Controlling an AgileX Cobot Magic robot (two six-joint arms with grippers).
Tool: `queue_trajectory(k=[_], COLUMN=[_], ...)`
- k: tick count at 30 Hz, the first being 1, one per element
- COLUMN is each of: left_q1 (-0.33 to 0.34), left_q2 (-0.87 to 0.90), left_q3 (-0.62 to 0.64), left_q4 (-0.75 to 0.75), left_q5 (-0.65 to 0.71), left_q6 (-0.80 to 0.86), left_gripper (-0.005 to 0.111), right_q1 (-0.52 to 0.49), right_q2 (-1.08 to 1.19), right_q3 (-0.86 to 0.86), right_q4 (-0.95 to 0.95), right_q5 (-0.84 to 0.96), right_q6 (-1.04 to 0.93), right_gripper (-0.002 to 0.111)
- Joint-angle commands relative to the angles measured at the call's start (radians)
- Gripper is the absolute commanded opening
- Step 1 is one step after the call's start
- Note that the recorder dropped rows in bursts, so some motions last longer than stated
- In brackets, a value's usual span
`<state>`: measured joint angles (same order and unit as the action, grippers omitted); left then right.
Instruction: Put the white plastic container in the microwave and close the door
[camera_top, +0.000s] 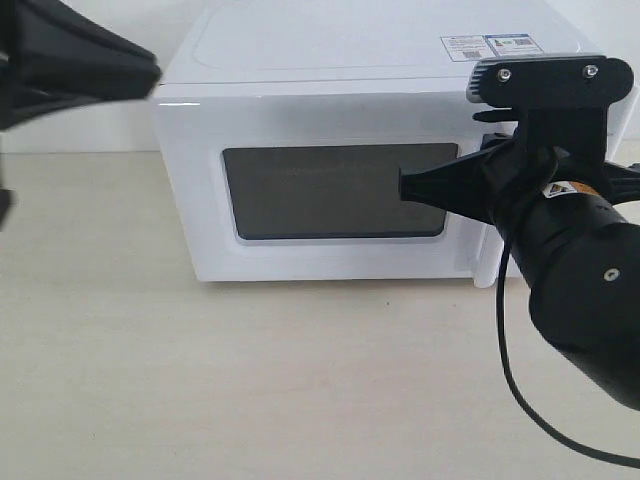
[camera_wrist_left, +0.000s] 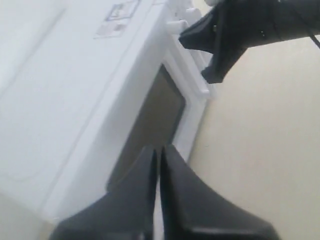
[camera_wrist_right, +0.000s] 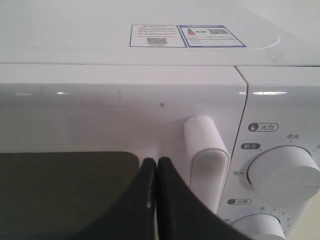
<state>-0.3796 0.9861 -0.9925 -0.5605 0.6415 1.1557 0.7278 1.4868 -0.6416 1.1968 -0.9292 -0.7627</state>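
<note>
The white microwave (camera_top: 300, 110) stands on the table with its door (camera_top: 335, 190) closed. The door's dark window faces me and the white bar handle (camera_wrist_right: 205, 155) is beside the dials. My right gripper (camera_top: 405, 186) is shut, its tip against the door's right side, just beside the handle (camera_wrist_right: 156, 162). My left gripper (camera_top: 150, 72) is shut and empty, hovering by the microwave's upper left corner (camera_wrist_left: 159, 150). The white plastic container is out of view.
Two round white dials (camera_wrist_right: 282, 172) sit right of the handle. A sticker (camera_top: 492, 46) lies on the microwave's top. The beige tabletop (camera_top: 250, 380) spreads in front. A black cable (camera_top: 520, 390) hangs from the right arm.
</note>
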Motion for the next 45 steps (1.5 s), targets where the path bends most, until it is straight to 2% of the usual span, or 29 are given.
queue_trajectory(k=[1, 4, 8, 12, 16, 20, 21, 22, 25, 29, 31, 32, 33, 35, 37, 40, 42, 45], left_q1=[0.024, 0.058, 0.138, 0.199, 0.207, 0.207, 0.207, 0.207, 0.207, 0.207, 0.207, 0.207, 0.207, 0.220, 0.243, 0.280, 0.282, 0.298], left_q2=[-0.203, -0.337, -0.485, -0.594, -0.693, -0.762, -0.793, -0.826, -0.888, -0.972, -0.986, -0.986, -0.986, -0.986, -0.986, -0.986, -0.986, -0.986], left_q3=[0.002, 0.002, 0.002, 0.002, 0.002, 0.002, 0.010, 0.029, 0.105, 0.317, 0.465, 0.497, 0.577, 0.664, 0.735, 0.812, 0.906, 0.992], left_q4=[0.179, 0.309, 0.478, 0.602, 0.671, 0.681, 0.681, 0.672, 0.672, 0.672, 0.593, 0.560, 0.460, 0.278, 0.175, 0.184, 0.187, 0.187], left_q5=[-0.003, 0.017, 0.097, 0.266, 0.456, 0.541, 0.536, 0.516, 0.394, -0.026, -0.259, -0.301, -0.392, -0.467, -0.515, -0.573, -0.676, -0.773], left_q6=[-0.141, -0.323, -0.596, -0.863, -1.101, -1.269, -1.357, -1.437, -1.464, -1.464, -1.464, -1.464, -1.464, -1.464, -1.464, -1.374, -1.234, -1.174], left_gripper=[0.004, 0.004, 0.004, 0.004, 0.004, 0.004, 0.004, 0.004, 0.004, 0.004, 0.004, 0.004, 0.004, 0.004, 0.004, 0.004, 0.004, 0.004], right_q1=[0.003, 0.003, 0.003, 0.003, 0.003, 0.003, 0.003, 0.003, 0.003, 0.003, 0.003, 0.003, 0.003, 0.003, 0.003, 0.003, 0.003, 0.003], right_q2=[-0.010, -0.010, -0.010, -0.010, -0.010, -0.010, -0.010, -0.010, -0.010, -0.010, -0.010, -0.010, -0.010, -0.010, -0.010, -0.010, -0.010, -0.010], right_q3=[0.004, 0.004, 0.004, 0.004, 0.004, 0.004, 0.004, 0.004, 0.004, 0.004, 0.004, 0.004, 0.004, 0.004, 0.004, 0.004, 0.004, 0.004], right_q4=[-0.001, -0.001, -0.001, -0.001, -0.001, -0.001, -0.001, -0.001, -0.001, -0.001, -0.001, -0.001, -0.001, -0.001, -0.001, -0.001, -0.001, -0.001], right_q5=[-0.010, -0.010, -0.010, -0.010, -0.010, -0.010, -0.010, -0.010, -0.010, -0.010, -0.010, -0.010, -0.010, -0.010, -0.010, -0.010, -0.010, -0.010], right_q6=[-0.005, -0.005, -0.005, -0.005, -0.005, -0.005, -0.002, -0.002, -0.005, -0.002, -0.002, -0.002, -0.002, -0.002, -0.002, -0.002, -0.002, -0.002], right_gripper=[0.000, 0.000, 0.000, 0.000, 0.000, 0.000, 0.000, 0.000, 0.000, 0.000, 0.000, 0.000, 0.000, 0.000, 0.000, 0.000, 0.000, 0.000])
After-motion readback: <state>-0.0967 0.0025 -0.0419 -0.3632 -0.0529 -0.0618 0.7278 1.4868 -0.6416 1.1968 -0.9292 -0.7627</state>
